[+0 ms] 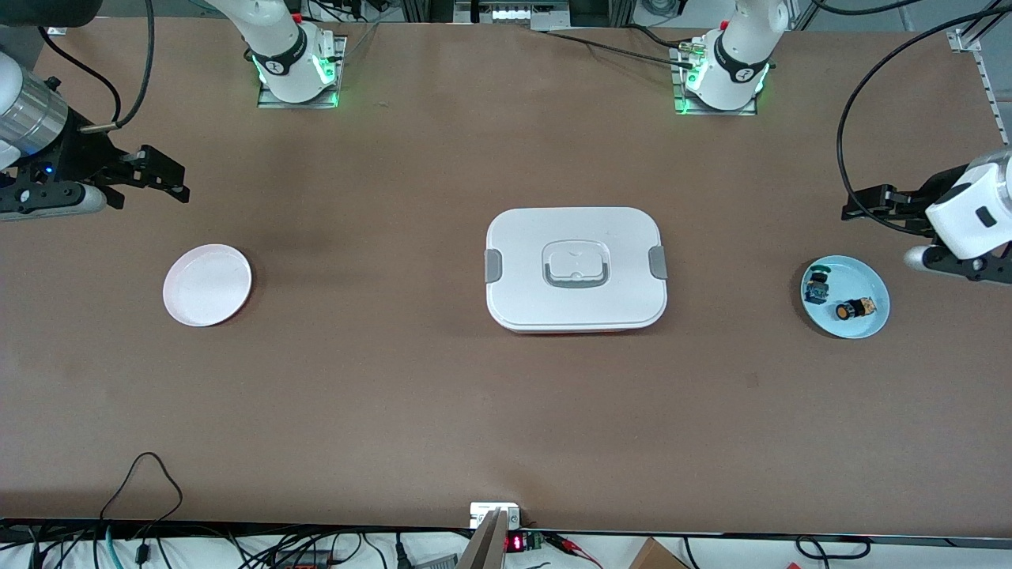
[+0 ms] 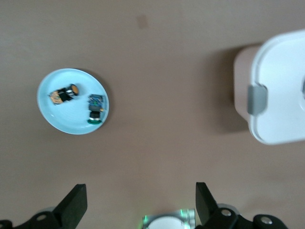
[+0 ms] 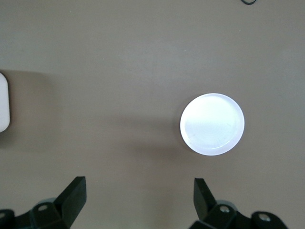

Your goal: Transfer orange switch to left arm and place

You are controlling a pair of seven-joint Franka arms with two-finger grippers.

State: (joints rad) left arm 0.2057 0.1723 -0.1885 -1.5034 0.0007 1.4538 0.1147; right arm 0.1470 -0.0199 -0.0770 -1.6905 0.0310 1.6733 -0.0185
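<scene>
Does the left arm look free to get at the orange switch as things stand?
Probably yes. The left gripper is open and up in the air by the blue plate, where the orange switch lies uncovered. The box sits mid-table, out of the way. The other switch lies beside it, apart.

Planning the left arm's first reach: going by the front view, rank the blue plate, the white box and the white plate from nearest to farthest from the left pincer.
1. Blue plate, holding the orange switch, at the left arm's end, just by the open left pincer.
2. White box, mid-table.
3. White plate, at the right arm's end.
</scene>
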